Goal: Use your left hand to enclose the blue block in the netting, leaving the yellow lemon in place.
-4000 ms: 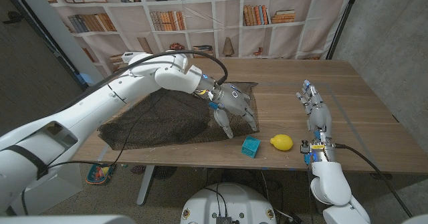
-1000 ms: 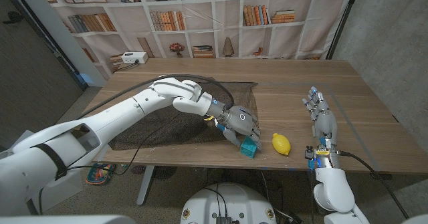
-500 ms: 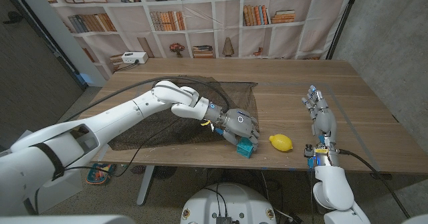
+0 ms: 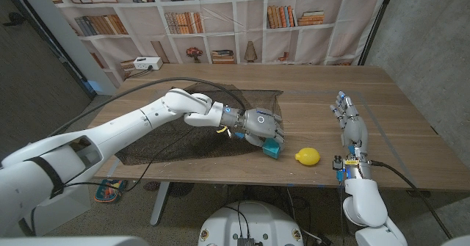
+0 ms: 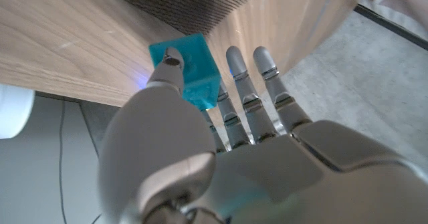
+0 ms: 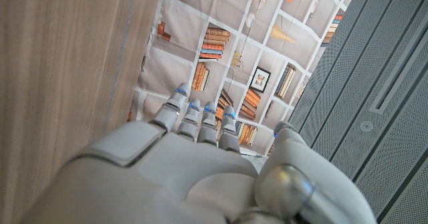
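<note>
Gripping the smooth blue block (image 4: pixel 274 150) is the left hand (image 4: pixel 261 125), beside coarse dark netting (image 4: pixel 192 128); right hand (image 4: pixel 352 131) is waiting with fingers apart

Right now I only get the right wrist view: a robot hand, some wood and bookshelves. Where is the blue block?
Observer: The left robot hand holds the blue block near the front edge of the table.
Operator: And the lemon?
Observer: The yellow lemon lies on the table to the robot's right of the block, apart from it.
Operator: Is the block in the netting yet?
Observer: Not yet. The dark netting lies spread on the table to the robot's left, and the block sits uncovered by its edge.
</note>
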Motion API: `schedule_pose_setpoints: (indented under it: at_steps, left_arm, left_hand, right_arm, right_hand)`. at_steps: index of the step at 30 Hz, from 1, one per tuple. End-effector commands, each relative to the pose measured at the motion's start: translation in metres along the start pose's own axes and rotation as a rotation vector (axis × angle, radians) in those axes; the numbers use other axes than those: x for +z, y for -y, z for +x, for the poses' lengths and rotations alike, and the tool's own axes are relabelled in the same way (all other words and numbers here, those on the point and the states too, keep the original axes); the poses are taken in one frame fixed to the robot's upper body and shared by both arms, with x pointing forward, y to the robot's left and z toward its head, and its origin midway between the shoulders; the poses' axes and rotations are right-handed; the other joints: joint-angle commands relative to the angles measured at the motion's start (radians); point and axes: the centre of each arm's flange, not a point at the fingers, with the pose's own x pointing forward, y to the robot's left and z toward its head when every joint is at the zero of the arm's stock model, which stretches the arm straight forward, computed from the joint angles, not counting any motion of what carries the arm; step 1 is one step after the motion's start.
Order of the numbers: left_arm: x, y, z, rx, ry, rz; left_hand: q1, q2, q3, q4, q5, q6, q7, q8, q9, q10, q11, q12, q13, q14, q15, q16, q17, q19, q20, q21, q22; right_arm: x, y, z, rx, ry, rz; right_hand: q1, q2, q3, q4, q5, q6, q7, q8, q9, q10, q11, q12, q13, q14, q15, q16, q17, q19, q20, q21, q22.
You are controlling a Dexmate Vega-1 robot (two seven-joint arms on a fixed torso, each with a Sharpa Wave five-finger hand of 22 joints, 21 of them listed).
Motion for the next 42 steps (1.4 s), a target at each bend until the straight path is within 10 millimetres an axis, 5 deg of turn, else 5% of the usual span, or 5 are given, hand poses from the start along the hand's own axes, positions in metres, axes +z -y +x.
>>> schedule_pose_setpoints:
  at_steps: [1,15,42]
  left_arm:
    - [-0.037,-0.038,-0.008,0.125,-0.149,0.065]
    - [-0.061,-0.064,-0.014,-0.006,-0.319,0.049]
    - [-0.06,-0.052,-0.041,-0.166,-0.843,-0.188]
  left_hand:
    - [0.079,0.086,0.017,0.023,0.008,0.391,0.14,0.013,0.012,0.019,-0.027,0.015,0.016,0.014,-0.158,-0.012,0.004,-0.006,-0.003,0.014,-0.001]
    - [0.071,0.076,0.018,0.03,0.007,0.406,0.12,0.028,0.011,0.004,-0.042,0.023,0.021,0.003,-0.156,-0.058,0.005,-0.023,-0.014,0.039,-0.01]
    - [0.068,0.076,0.03,0.028,-0.003,0.4,0.126,0.047,0.013,0.002,-0.048,0.006,-0.018,0.004,-0.158,-0.108,0.01,-0.053,-0.016,0.062,-0.03]
  right_arm:
    - [0.001,-0.003,0.009,0.015,0.005,0.0]
    - [0.003,0.002,0.029,0.062,0.012,0.026]
    - [0.007,0.025,0.166,0.34,0.007,0.039]
  right_hand:
    - [0.0,0.001,0.003,-0.002,-0.001,0.005,-0.008,-0.003,0.005,0.007,0.003,-0.006,0.002,0.008,0.0,0.004,0.004,0.008,-0.001,0.0,0.004]
    - [-0.001,0.001,0.004,-0.002,-0.001,0.007,-0.007,-0.002,0.005,0.01,0.004,-0.006,0.002,0.008,-0.001,0.003,0.004,0.008,-0.001,0.0,0.004]
    - [-0.001,0.0,0.005,-0.003,-0.001,0.007,-0.007,-0.003,0.005,0.014,0.005,-0.007,0.002,0.008,0.0,0.001,0.004,0.007,-0.002,-0.001,0.004]
